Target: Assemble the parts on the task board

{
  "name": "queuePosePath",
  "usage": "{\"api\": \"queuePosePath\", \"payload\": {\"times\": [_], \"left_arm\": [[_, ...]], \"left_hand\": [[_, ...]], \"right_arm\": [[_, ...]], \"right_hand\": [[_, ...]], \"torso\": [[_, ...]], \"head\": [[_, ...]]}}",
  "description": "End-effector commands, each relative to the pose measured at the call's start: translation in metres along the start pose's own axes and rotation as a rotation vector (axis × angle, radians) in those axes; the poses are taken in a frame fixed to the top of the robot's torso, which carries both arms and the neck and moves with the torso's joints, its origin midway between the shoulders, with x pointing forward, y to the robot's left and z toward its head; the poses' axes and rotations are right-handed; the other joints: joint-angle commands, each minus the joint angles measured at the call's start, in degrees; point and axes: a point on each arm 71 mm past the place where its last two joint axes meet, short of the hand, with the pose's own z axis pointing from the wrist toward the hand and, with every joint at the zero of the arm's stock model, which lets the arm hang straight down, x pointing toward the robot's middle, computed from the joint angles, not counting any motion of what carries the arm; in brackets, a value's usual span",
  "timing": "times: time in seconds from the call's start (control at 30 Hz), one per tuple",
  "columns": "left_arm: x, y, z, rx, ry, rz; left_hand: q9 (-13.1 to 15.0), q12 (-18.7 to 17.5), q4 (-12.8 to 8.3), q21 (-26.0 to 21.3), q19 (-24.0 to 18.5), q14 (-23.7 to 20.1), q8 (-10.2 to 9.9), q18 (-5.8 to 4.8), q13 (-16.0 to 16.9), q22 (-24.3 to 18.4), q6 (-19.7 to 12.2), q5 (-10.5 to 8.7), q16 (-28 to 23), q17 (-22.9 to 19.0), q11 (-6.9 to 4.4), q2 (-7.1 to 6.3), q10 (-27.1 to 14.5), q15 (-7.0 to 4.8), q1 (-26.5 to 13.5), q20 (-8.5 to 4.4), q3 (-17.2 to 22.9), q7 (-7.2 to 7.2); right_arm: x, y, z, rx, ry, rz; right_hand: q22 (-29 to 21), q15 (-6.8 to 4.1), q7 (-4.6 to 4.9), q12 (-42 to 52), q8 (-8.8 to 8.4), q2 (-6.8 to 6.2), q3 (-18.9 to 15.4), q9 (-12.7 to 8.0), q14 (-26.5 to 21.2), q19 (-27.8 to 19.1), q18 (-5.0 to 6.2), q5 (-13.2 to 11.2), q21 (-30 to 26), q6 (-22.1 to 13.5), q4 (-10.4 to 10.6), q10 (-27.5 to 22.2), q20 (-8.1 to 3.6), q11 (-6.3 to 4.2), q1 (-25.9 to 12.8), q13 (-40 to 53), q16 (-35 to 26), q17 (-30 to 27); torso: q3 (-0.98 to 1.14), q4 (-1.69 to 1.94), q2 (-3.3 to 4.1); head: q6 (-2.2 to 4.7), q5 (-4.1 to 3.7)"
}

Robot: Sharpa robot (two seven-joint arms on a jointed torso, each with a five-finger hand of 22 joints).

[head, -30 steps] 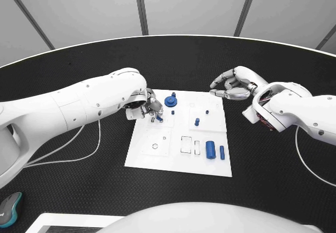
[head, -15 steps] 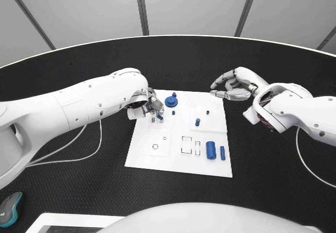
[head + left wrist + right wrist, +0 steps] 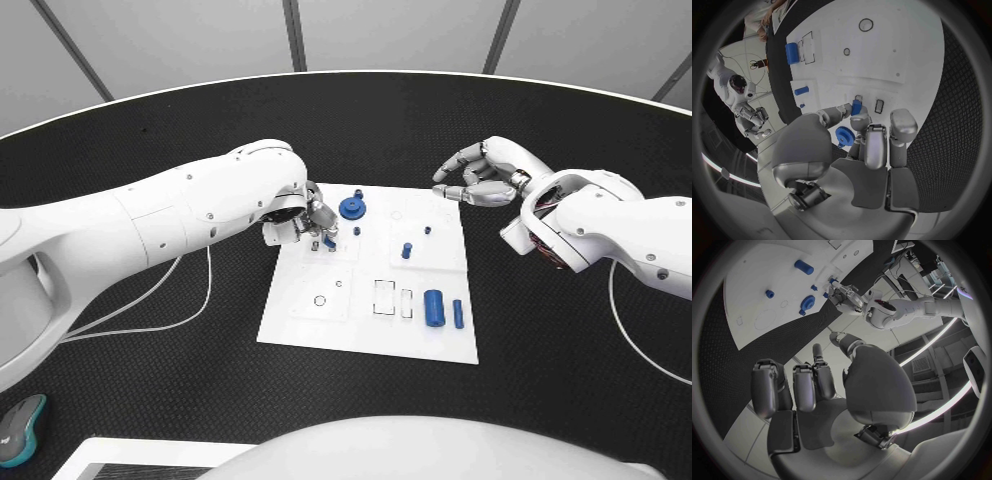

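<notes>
The left hand (image 3: 300, 222) is hovering over the far left part of the task board (image 3: 310, 330), pinching a small blue peg (image 3: 856, 107) between its fingertips just above the board's surface, beside a blue gear (image 3: 352, 209) standing near the far edge. The right hand (image 3: 483, 172) is hanging above the black table (image 3: 173, 380) just off the board's far right corner, its fingers curled inward and holding nothing. Two blue bars (image 3: 443, 308) are lying near the board's near right corner, with smaller blue pegs (image 3: 407, 250) standing toward the middle.
</notes>
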Motion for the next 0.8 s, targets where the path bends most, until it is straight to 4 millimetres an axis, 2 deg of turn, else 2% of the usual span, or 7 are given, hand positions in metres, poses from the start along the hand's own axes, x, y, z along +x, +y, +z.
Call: {"api": "queuePosePath", "payload": {"times": [0.03, 0.8], "left_arm": [[0.0013, 0.0, 0.0013, -0.003, 0.003, 0.003], [0.0054, 0.0014, 0.0049, -0.019, 0.011, 0.039]], "left_hand": [[1.46, 0.18, -1.55, 0.23, 0.36, 4.22, 4.17, -0.31, 0.07, 0.05, 1.45, 0.23, 0.31, 8.58, -0.02, 1.24, 0.31, -0.42, 0.46, 0.01, 1.83, -1.93], [1.51, 0.22, -1.64, 0.28, 0.42, 4.21, 4.2, -0.33, 0.13, 0.13, 1.45, 0.23, 0.3, 8.56, -0.04, 1.18, 0.4, -0.45, 0.45, -0.03, 1.91, -1.95]], "right_arm": [[0.0001, 0.0001, 0.0001, 0.0, 0.0, 0.0], [-0.0001, -0.0003, 0.0003, 0.0, 0.001, 0.0]], "right_hand": [[7.26, -0.42, 0.02, 0.08, 0.12, -0.06, 0.34, -0.01, 4.28, 1.72, 0.56, 0.11, -0.33, -0.3, -0.04, 0.09, -0.39, -0.32, -0.1, 6.98, -0.23, 7.85], [7.21, -0.44, 0.0, 0.09, 0.31, -0.12, 0.46, -0.03, 4.26, 1.7, 0.58, 0.3, -0.41, -0.33, -0.02, 0.1, -0.41, -0.34, -0.1, 6.98, -0.28, 7.79]], "torso": [[-0.01, -0.01, -0.03], [0.01, 0.0, -0.05]], "head": [[-0.07, -0.03], [-0.19, -0.08]]}}
